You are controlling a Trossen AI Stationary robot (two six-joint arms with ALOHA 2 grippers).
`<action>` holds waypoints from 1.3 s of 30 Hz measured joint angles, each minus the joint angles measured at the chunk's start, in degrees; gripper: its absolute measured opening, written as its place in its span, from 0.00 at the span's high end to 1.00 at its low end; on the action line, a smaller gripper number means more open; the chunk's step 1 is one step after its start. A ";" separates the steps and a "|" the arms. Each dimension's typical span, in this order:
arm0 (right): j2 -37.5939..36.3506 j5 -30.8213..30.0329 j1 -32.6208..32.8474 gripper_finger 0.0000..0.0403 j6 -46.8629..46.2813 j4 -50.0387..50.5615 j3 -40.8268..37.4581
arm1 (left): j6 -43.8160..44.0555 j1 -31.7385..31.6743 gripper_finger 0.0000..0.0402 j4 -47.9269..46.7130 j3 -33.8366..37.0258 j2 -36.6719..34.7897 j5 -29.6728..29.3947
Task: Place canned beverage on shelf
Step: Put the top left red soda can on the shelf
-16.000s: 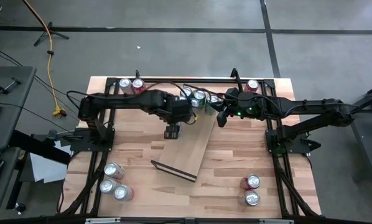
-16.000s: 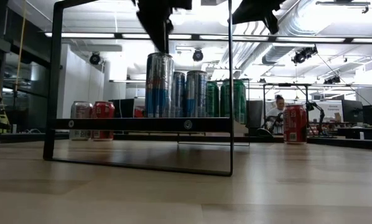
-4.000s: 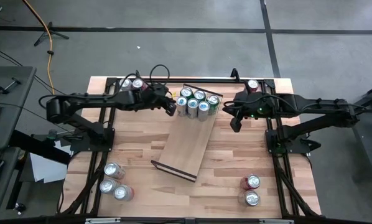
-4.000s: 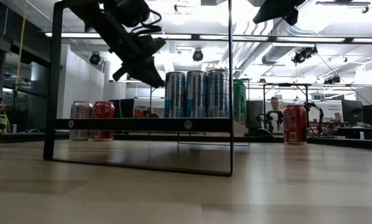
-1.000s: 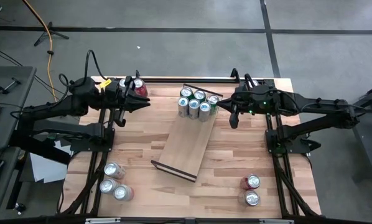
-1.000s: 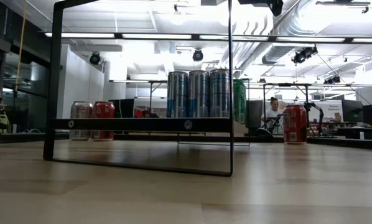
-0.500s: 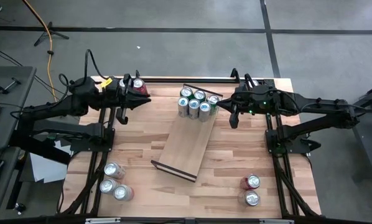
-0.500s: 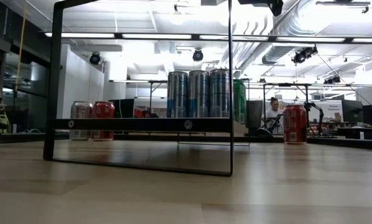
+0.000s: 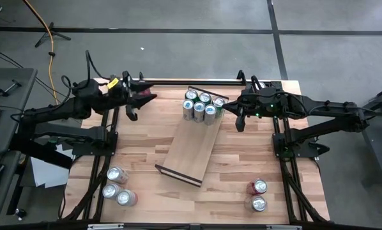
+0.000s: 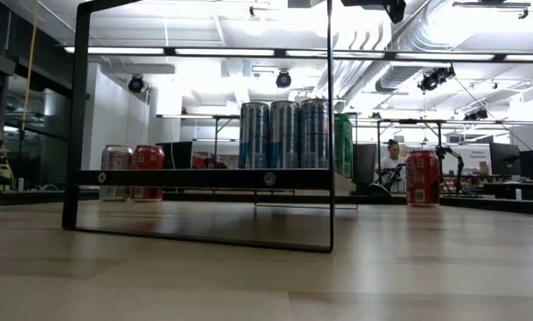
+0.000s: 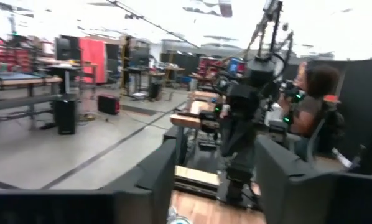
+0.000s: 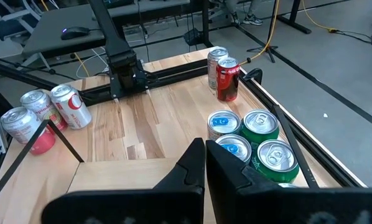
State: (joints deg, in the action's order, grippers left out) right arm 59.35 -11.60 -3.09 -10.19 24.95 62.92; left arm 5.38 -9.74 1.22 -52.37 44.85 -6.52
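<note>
We see left end effector part open, empty, over two cans at surface corner; right end effector closed beside shelf.

Grey concrete floor, yellow cable, ceiling lights.

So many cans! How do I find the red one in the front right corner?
On the wooden plank tabletop, go to the near right corner, away from the light-wood shelf board. Two round cans stand alone there; the red can sits farther from the near edge than its silver neighbour.
</note>
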 joint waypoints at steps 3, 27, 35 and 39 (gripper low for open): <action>0.00 -0.02 0.00 1.00 -0.07 0.00 0.00 | 0.53 0.00 0.49 -0.43 0.00 0.54 -0.31; -0.02 -0.02 0.01 1.00 -0.25 0.07 -0.01 | 13.22 -28.65 0.16 -45.93 -25.98 26.37 -6.22; -0.02 -0.03 0.01 1.00 -0.25 0.34 -0.02 | 7.59 -39.37 0.16 -69.52 -34.65 44.66 -4.75; 0.07 -0.02 0.00 1.00 -0.24 0.52 -0.02 | 4.87 -41.00 0.16 -70.92 -34.65 50.03 -4.26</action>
State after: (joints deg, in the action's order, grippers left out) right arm 59.43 -11.62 -3.09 -10.44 25.47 62.89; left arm 10.25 -50.73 -69.70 -87.02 94.87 -10.78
